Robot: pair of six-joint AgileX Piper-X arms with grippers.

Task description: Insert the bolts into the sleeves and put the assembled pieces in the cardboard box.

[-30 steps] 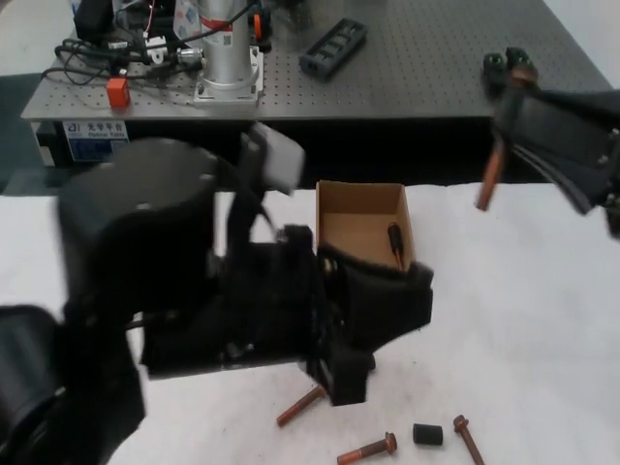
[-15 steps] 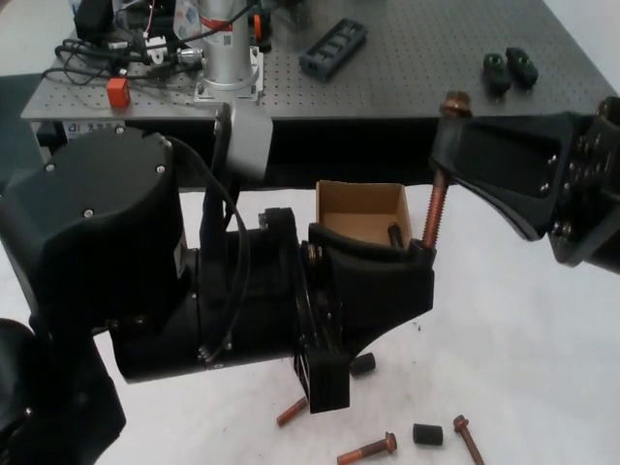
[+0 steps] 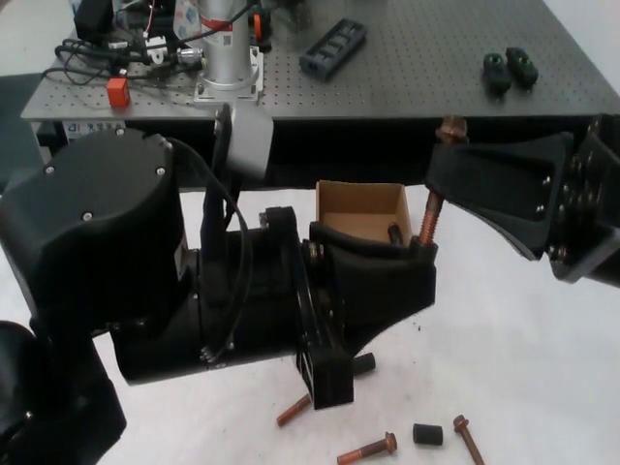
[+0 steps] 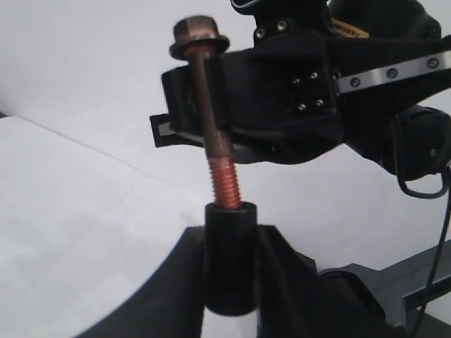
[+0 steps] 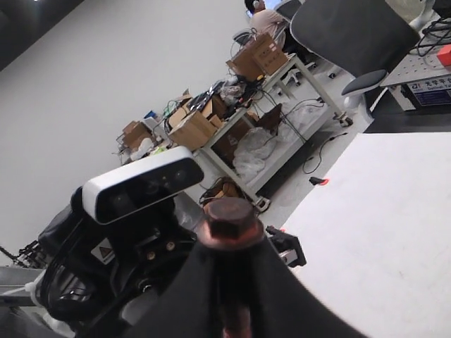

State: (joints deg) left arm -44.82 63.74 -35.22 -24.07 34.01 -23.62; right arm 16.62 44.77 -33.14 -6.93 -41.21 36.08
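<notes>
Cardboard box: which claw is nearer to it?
Left. The left claw sits at the near wall of the cardboard box; the right claw hangs off its right side.

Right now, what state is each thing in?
bolt: upright, held by right tool, tip at sleeve mouth.
sleeve: upright, held by left tool.
box: open, one piece inside.
loose bolts: lying flat.
loose sleeve: lying flat.
</notes>
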